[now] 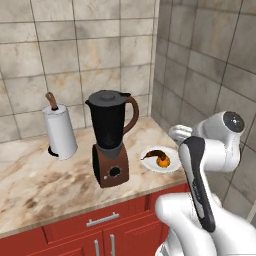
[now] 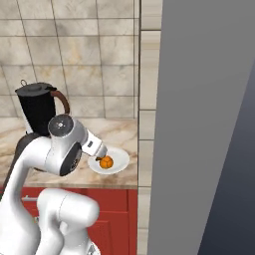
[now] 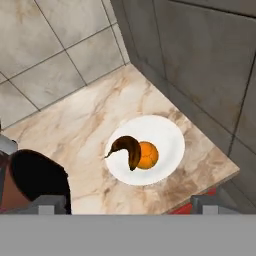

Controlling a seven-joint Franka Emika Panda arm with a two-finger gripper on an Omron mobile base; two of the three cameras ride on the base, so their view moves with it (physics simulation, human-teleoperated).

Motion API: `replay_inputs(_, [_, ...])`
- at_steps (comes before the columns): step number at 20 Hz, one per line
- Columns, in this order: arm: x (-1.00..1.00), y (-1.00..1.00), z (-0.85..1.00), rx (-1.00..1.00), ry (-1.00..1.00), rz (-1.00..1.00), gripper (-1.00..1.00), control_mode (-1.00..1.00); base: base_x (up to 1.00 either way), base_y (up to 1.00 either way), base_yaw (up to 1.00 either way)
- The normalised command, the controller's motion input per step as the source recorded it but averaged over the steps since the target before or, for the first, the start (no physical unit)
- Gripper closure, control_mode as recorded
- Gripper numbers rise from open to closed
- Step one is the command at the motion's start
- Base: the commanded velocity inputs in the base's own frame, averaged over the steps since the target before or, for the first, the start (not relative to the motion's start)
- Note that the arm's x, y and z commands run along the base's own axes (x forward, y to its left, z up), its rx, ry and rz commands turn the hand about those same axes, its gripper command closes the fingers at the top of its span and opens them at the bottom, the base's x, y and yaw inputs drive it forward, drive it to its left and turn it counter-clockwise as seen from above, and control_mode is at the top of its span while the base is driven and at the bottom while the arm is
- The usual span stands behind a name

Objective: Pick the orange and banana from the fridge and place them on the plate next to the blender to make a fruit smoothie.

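The white plate lies on the counter just right of the blender. On the plate rest the orange and the dark curved banana, touching each other. My gripper hovers above the plate, open, its fingertips wide apart with nothing between them. The grey fridge rises at the right.
A white paper-towel roll stands left of the blender on the marble counter. Tiled walls close the corner behind and right of the plate. Red drawers run below the counter edge.
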Motion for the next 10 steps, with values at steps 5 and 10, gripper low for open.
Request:
replay_inputs(5, [-1.00,0.20,0.65,0.00,-0.40,-0.09,-1.00,-1.00,0.00,0.00,0.00])
replay_inputs(10, [-1.00,0.21,0.91,0.00,-0.17,-0.03,-1.00,-1.00,0.00,0.00,0.00])
